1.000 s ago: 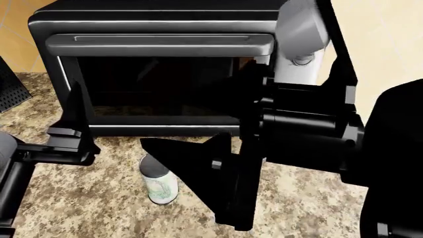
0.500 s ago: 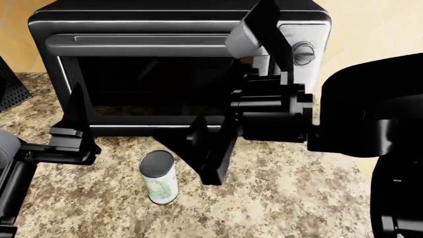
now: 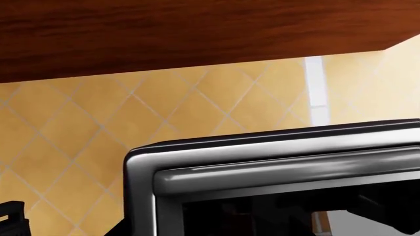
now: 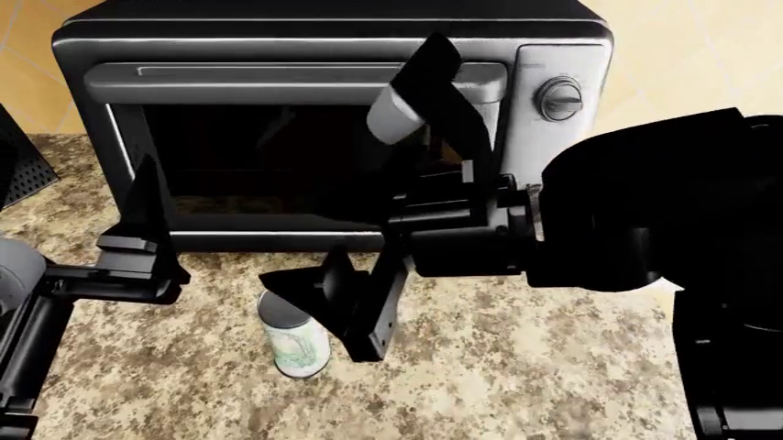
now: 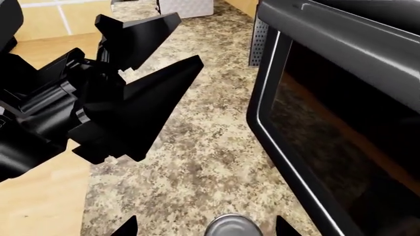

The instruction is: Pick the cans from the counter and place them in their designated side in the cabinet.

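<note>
One slim can (image 4: 297, 346) with a grey metal top and a pale green-white label stands upright on the speckled counter (image 4: 526, 367), in front of the toaster oven. My right gripper (image 5: 204, 227) is open. The can's top (image 5: 231, 228) shows between its two fingertips, and one black finger (image 4: 336, 302) overlaps the can's top in the head view. My left gripper (image 5: 187, 39) hovers open and empty over the counter, left of the can. The brown wooden cabinet (image 3: 196, 34) hangs above the oven.
A black and steel toaster oven (image 4: 306, 137) with a knob (image 4: 560, 97) fills the back of the counter. A dark perforated object (image 4: 18, 165) stands at far left. The counter's front edge (image 5: 85, 182) drops to a wooden floor.
My right arm has swung left and down, bringing its open gripper over the can and covering part of the can's top. The left arm and the can have stayed put.
</note>
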You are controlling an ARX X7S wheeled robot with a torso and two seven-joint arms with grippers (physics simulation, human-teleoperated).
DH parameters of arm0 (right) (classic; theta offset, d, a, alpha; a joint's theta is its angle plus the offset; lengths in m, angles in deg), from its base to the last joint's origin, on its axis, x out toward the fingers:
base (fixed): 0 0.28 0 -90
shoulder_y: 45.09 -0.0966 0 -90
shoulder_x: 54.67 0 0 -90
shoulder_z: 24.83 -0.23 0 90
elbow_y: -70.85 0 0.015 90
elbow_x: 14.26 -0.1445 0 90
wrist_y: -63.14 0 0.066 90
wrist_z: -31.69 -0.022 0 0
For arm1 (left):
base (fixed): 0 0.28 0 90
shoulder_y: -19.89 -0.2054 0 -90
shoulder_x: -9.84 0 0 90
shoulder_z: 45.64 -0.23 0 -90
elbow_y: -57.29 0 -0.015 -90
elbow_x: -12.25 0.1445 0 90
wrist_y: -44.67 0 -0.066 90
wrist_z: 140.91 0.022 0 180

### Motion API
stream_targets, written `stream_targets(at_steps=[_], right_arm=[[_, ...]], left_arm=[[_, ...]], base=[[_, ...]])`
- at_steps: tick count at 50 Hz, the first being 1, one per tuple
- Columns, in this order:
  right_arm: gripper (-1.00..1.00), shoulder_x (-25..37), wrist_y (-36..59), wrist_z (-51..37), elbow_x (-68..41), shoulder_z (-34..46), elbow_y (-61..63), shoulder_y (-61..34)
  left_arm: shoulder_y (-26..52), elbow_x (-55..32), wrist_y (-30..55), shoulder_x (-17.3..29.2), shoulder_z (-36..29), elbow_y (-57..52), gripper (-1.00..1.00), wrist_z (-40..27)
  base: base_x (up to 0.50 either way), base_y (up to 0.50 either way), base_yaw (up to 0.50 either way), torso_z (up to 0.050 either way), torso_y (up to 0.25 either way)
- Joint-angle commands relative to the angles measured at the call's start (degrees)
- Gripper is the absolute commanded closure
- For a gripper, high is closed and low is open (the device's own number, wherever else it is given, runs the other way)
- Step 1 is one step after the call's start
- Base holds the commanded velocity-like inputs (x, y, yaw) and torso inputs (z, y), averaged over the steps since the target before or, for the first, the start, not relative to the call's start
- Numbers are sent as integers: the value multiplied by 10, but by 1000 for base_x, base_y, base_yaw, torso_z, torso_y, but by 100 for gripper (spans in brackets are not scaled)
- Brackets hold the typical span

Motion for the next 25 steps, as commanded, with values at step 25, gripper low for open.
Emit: stream_targets(at_steps=[25], right_arm=[[-100, 48, -213, 162, 171, 37, 100, 156]], left_arm=[[12, 20, 2, -10, -33, 9, -100, 3]], base=[[0, 0, 0, 0, 0]])
